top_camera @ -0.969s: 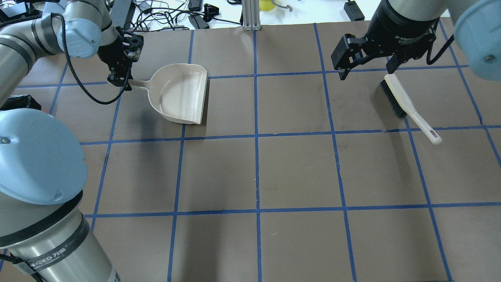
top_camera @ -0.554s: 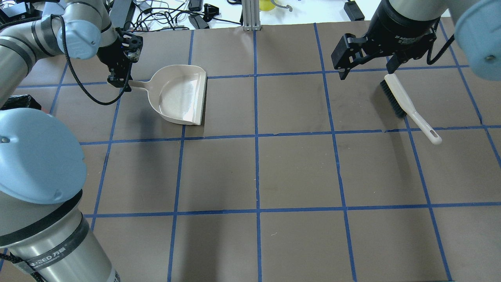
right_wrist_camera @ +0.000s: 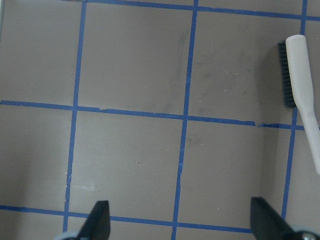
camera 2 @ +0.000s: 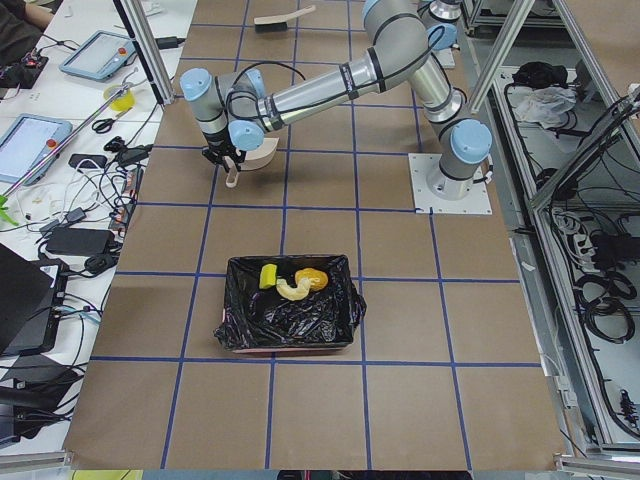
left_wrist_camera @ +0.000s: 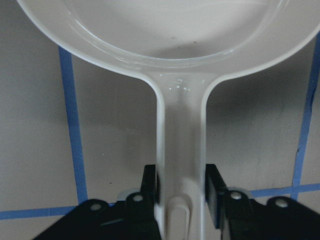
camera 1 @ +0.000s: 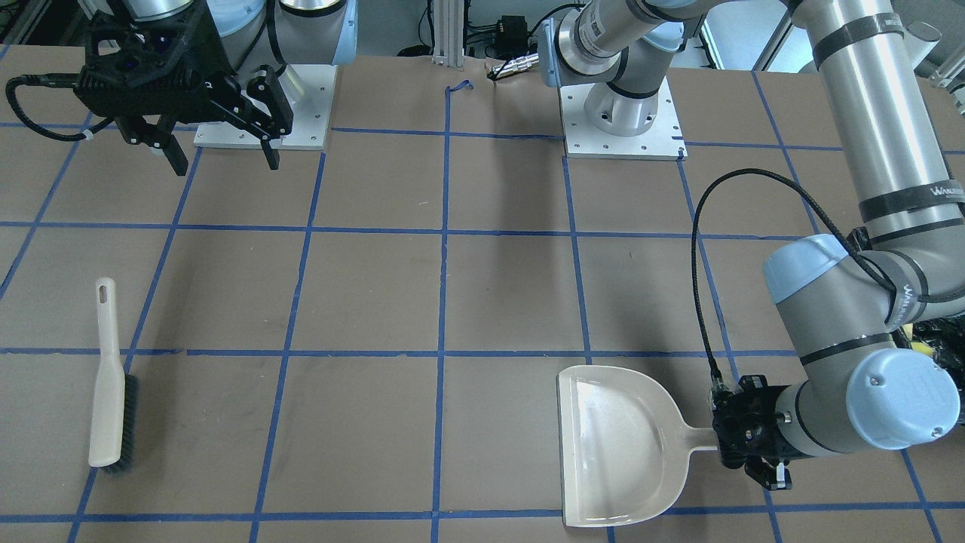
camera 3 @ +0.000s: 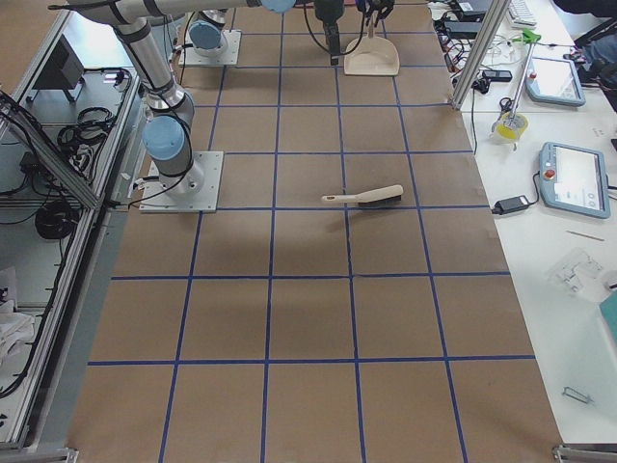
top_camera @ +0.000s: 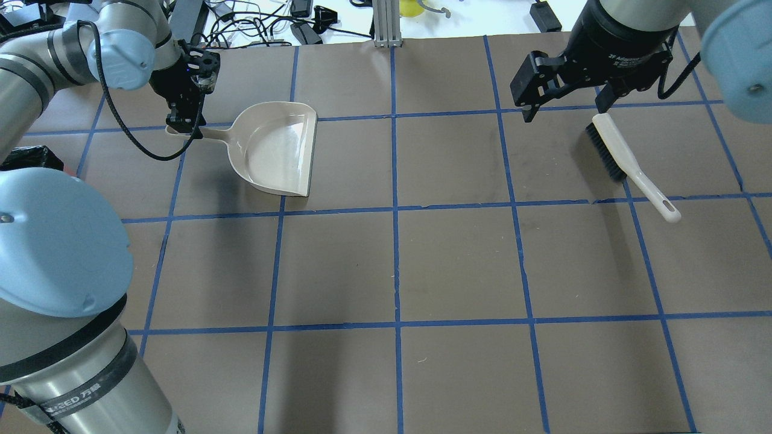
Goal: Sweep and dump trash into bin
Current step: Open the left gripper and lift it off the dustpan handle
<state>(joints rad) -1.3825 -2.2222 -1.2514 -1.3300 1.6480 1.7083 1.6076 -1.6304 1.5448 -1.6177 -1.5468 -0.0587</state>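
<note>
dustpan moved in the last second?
Yes, slightly. The dustpan, held by the left gripper, has shifted toward the robot: in the overhead view its lower edge sits closer to the blue tape line below it.

Left wrist view: dustpan (left_wrist_camera: 180, 125) bowl cut off by the top edge, handle end hidden between the fingers (left_wrist_camera: 149, 182) of the left gripper (left_wrist_camera: 181, 187) at the bottom edge. Right wrist view: brush (right_wrist_camera: 300, 80) handle runs off the right edge, and only the fingertips (right_wrist_camera: 97, 220) of the right gripper (right_wrist_camera: 181, 216) show, at the bottom edge. Front view: bin (camera 1: 942, 332) mostly behind the left arm (camera 1: 829, 302) and cut by the right edge, a bit of yellow trash (camera 1: 917, 348) in it too small to name
</note>
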